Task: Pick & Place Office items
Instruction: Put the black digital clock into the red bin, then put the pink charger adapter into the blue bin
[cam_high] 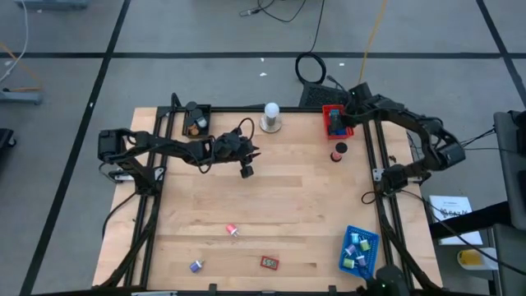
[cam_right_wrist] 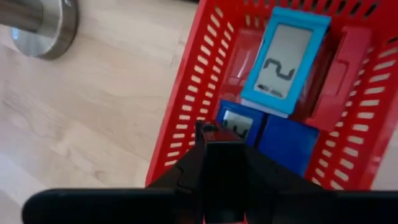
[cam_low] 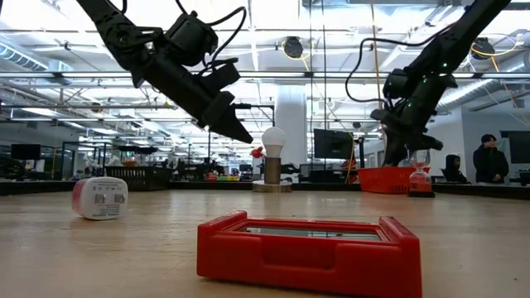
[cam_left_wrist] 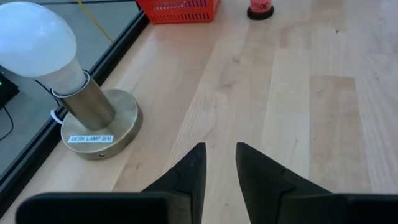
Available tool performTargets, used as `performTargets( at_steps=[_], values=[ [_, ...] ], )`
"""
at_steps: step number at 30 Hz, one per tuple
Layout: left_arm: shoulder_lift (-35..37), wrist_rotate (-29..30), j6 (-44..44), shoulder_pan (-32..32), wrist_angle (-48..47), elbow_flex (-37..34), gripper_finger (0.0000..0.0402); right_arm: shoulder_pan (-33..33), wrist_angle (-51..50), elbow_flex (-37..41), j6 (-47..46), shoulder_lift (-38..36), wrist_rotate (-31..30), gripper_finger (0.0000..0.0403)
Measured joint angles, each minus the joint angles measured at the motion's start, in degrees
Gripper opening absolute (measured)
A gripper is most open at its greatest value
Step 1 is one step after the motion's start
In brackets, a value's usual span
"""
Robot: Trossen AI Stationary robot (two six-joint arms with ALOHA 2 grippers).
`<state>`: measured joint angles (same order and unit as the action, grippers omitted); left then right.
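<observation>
My right gripper (cam_high: pixel 339 123) (cam_right_wrist: pixel 222 140) hangs over the red basket (cam_high: pixel 335 122) (cam_right_wrist: pixel 180 118) at the far right, shut on a small black piece. In the basket lie a teal-framed piece (cam_right_wrist: pixel 283 59), a red one (cam_right_wrist: pixel 339 74) and blue ones (cam_right_wrist: pixel 280 140). My left gripper (cam_high: pixel 246 171) (cam_left_wrist: pixel 221 155) hovers above bare wood near the lamp, its fingers a little apart with nothing between them. Loose on the table are a pink-white piece (cam_high: pixel 233 230), a flat red piece (cam_high: pixel 269 262), a purple piece (cam_high: pixel 196 265) and a red-black piece (cam_high: pixel 339 152). My right gripper pinches the small black piece (cam_right_wrist: pixel 221 132) between its two fingers, which slant down from above. The piece is clear of the table, over the basket's near wall. Which part of the piece the fingers are on is hidden by the fingers themselves.
A white ball lamp on a round metal base (cam_high: pixel 271 115) (cam_left_wrist: pixel 43 43) stands at the far edge, close to my left gripper. A blue tray (cam_high: pixel 367 233) with several pieces sits at the near right, a black tray (cam_high: pixel 196 122) at the far left. Dark frame rails (cam_high: pixel 380 164) border the table.
</observation>
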<state>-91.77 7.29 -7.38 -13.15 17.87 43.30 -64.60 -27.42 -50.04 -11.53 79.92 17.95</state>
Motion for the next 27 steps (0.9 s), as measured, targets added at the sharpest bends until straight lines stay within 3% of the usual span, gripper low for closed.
performTargets(
  at_steps=[5, 10, 14, 18, 25, 27],
  values=[
    [0.0, 0.02, 0.46, 0.0, -0.02, -0.01, 0.0093, 0.02, 2.03, 0.0, 0.01, 1.68, -0.02, 0.0066],
    [0.0, 0.02, 1.96, 0.25, -0.02, 0.01, 0.0093, 0.04, 2.58, 0.0, 0.03, 2.58, -0.17, 0.0093],
    [0.0, 0.02, 2.04, 0.99, 0.07, 0.01, 0.0093, 0.17, 2.29, 0.0, 0.25, 1.97, -4.63, 0.012],
    [0.0, 0.04, 2.05, 1.83, 0.35, -0.01, 0.0093, 0.16, 2.32, 0.0, 0.28, 0.24, -9.28, 0.015],
    [0.0, 0.22, 3.43, 2.9, 0.58, -0.05, 0.0092, 0.2, 1.2, 0.02, 1.86, -5.24, -9.39, 0.0191],
    [-0.03, 0.12, 3.17, 2.99, 5.65, -1.95, 0.0092, 0.48, -0.54, 0.02, 3.95, -7.71, -9.47, 0.0186]
  ],
)
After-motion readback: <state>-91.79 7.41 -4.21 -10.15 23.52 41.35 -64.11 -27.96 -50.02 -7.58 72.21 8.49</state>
